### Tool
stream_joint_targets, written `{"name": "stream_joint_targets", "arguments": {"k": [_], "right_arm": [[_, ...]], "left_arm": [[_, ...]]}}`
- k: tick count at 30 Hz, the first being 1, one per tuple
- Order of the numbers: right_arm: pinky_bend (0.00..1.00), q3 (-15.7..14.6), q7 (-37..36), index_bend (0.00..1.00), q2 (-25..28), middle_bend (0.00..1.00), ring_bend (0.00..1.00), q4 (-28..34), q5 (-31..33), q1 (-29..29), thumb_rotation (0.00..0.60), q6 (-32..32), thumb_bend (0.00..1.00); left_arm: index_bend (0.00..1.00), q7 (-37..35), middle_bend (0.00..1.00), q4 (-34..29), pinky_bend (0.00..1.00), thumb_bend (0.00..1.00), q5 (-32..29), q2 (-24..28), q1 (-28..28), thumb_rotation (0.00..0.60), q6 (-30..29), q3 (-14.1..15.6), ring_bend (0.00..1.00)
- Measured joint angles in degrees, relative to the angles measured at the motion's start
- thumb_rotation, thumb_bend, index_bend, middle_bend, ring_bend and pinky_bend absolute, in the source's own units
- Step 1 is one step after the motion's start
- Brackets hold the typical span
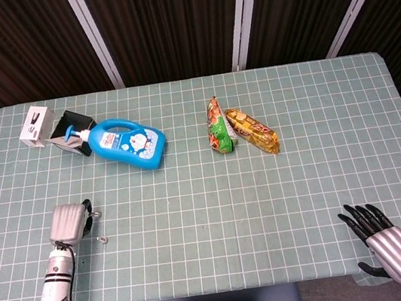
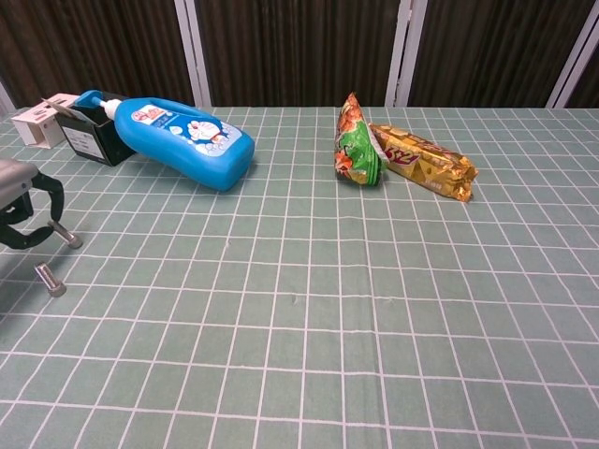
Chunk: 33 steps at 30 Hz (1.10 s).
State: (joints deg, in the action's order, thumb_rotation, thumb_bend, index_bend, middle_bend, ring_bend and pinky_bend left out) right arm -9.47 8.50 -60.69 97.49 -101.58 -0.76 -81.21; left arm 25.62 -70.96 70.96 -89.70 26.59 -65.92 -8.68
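My left hand (image 1: 68,222) hovers low over the table's front left, fingers curled in and downward, a small metal bolt pinched between their tips; the chest view shows it at the left edge (image 2: 21,204). My right hand (image 1: 384,238) hovers at the front right corner, fingers spread and empty; only the head view shows it. A blue bottle (image 1: 128,143) (image 2: 180,140) lies on its side at the back left, its cap end against a black box (image 1: 69,128) (image 2: 90,137). A green snack bag (image 1: 218,127) (image 2: 357,146) and a golden snack packet (image 1: 253,131) (image 2: 423,159) lie touching at the back middle.
A small white box (image 1: 34,123) (image 2: 36,123) stands left of the black box by the far left corner. A green checked cloth (image 1: 218,216) covers the table. Dark slatted panels rise behind the far edge.
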Motion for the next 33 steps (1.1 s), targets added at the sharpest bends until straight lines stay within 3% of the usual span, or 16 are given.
{"name": "stream_joint_targets", "arguments": {"k": [15,33], "right_arm": [[0.0,0.06,0.0,0.0,0.05,0.0,0.0,0.1,0.24,-0.04,0.6,0.11,0.27],[0.0,0.0,-0.08,0.0,0.12,0.0,0.0,0.1,-0.05,0.09,0.6,-0.29,0.27]], "left_arm": [[0.49,1.25,1.0,-1.06,1.0,0.41,-0.89,-0.3,0.85,0.6,0.1,0.23,1.0],[0.38,0.15,1.0,-2.61,1.0,0.4,0.7,0.64,0.37,0.6,-2.43,0.75,1.0]]}}
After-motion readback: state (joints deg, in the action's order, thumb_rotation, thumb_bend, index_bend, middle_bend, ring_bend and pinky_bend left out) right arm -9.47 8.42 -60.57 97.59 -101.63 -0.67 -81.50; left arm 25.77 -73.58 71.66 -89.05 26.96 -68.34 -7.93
